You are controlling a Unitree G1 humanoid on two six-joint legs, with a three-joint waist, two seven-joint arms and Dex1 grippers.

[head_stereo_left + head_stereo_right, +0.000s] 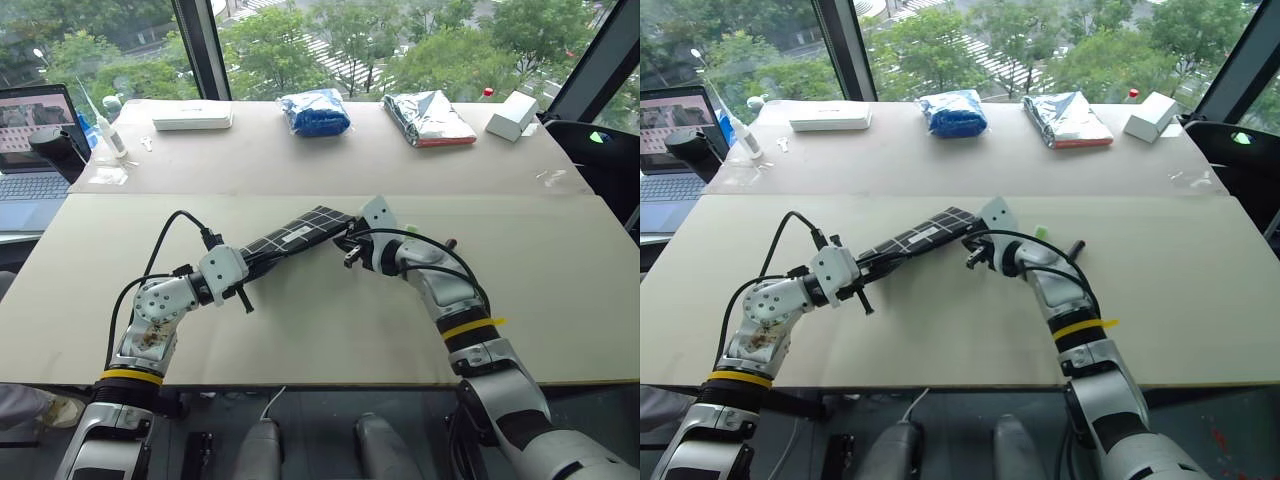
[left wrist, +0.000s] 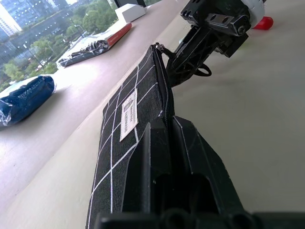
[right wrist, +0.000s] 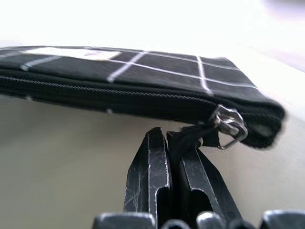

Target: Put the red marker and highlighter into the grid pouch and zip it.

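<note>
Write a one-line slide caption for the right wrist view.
Right gripper fingers shut on the zipper pull strap at the grid pouch corner.

My arms were silver-grey metal, built of rounded, bulbous segments with visible screws at the joints. A yellow band ringed each forearm. Black cables looped loosely from my wrists back along both arms. A pale angular bracket sat at each wrist. My left gripper (image 2: 174, 143) had two thick, matte black fingers (image 2: 157, 157), blocky and scuffed along the edges. My right gripper (image 3: 172, 143) had the same black fingers (image 3: 148, 167), scratched pale in thin lines, with rounded grey fittings at their base.
</note>
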